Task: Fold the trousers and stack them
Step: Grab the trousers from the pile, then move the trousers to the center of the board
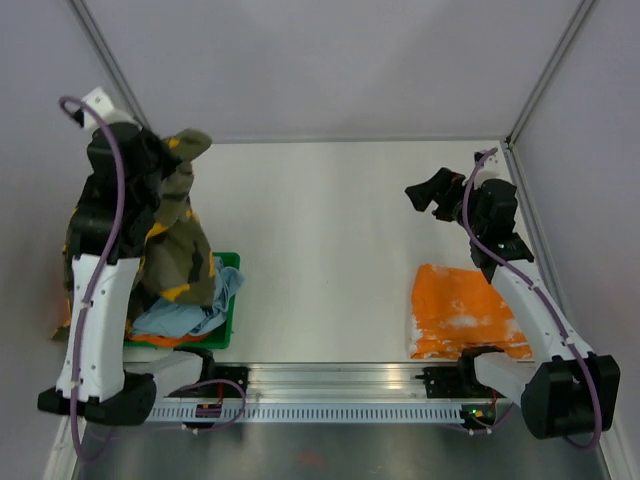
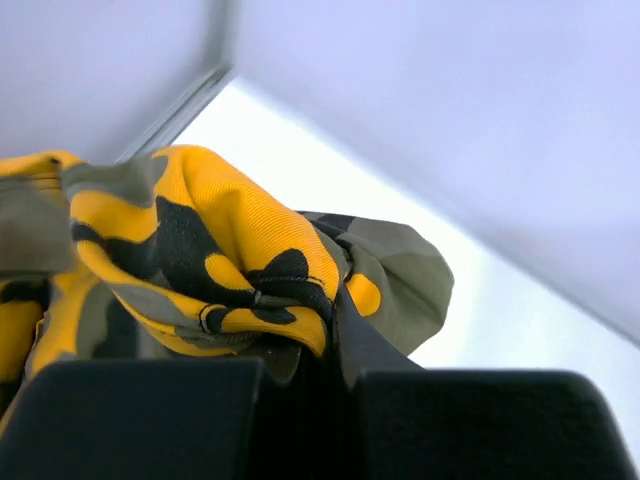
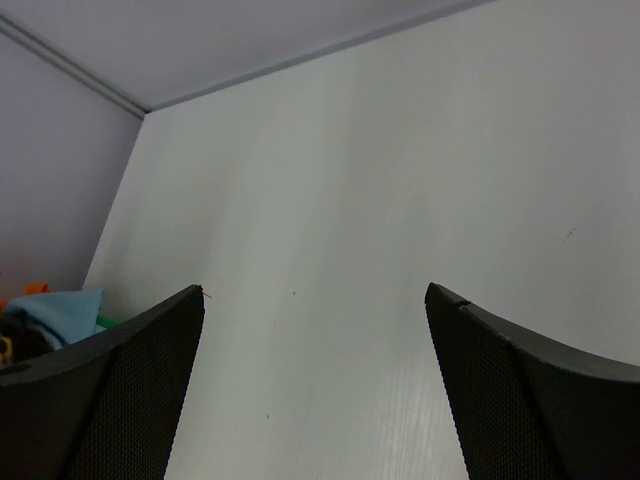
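Observation:
The camouflage trousers [image 1: 180, 240] hang in a long bunch from my raised left gripper [image 1: 160, 160] at the far left, their lower end resting in the green basket [image 1: 229, 262]. Seen from the left wrist, olive, black and yellow-orange cloth [image 2: 230, 270] is pinched between the jaws of that gripper [image 2: 335, 330], which is shut on it. At the right, my right gripper [image 1: 425, 193] hovers over the bare table with its jaws wide apart. The right wrist view shows nothing between its fingers [image 3: 150, 380].
The green basket at the near left also holds a light blue garment [image 1: 195, 312] and some orange cloth. A folded orange garment [image 1: 460, 312] lies at the near right by the right arm's base. Grey walls enclose the white table [image 1: 330, 230].

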You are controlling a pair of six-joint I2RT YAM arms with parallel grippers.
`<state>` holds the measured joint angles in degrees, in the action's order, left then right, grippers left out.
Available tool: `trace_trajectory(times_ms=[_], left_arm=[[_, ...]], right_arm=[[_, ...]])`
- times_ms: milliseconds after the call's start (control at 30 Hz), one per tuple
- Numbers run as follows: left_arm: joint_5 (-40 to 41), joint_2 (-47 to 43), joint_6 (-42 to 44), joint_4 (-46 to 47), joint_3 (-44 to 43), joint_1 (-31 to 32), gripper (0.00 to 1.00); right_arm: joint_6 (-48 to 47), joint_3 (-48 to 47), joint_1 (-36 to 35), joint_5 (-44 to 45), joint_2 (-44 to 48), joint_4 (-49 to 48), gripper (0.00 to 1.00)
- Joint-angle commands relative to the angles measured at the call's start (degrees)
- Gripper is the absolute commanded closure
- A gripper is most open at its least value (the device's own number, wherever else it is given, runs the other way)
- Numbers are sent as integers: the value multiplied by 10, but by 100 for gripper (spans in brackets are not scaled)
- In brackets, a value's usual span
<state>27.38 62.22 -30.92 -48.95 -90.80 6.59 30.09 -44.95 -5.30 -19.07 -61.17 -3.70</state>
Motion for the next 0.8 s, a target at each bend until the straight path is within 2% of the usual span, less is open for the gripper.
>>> trace_trajectory(times_ms=[0, 33, 67, 100, 167, 200, 233, 267, 367, 467, 533, 600, 767], left_arm=[[-108, 125, 113, 215, -115, 100, 98], [-93, 159, 148, 230, -140, 144, 98], [-78, 197, 162, 236, -177, 184, 98], [-78, 280, 170, 230, -264, 251, 98], [-94, 365, 166, 216, -361, 295, 98], [-94, 404, 164, 212, -440, 328, 98], [-85, 464, 159, 218, -465, 341, 98], [-78, 483, 155, 229, -479, 349, 98], [-55, 515, 101, 266, -442, 355, 98], [-54, 509, 48, 305, -345, 356, 98], [-88, 505, 15, 324, -270, 356, 98], [-133, 498, -4, 323, -223, 355, 98], [-156, 450, -41, 302, -129, 323, 98]], right_arm=[[25, -81, 1, 110, -23, 63, 2], [20, -97, 2, 129, -28, 84, 2], [22, -115, 2, 187, -40, 137, 2], [26, -151, 11, 224, -47, 168, 2], [44, -185, 30, 278, -69, 242, 2], [48, -206, 48, 282, -74, 258, 2], [57, -211, 71, 281, -76, 270, 2], [59, -216, 80, 282, -72, 283, 2], [68, -218, 93, 307, -46, 301, 2], [77, -211, 96, 365, -9, 311, 2], [77, -202, 96, 391, 9, 308, 2], [65, -192, 97, 392, 29, 290, 2], [45, -175, 96, 369, 33, 264, 2]])
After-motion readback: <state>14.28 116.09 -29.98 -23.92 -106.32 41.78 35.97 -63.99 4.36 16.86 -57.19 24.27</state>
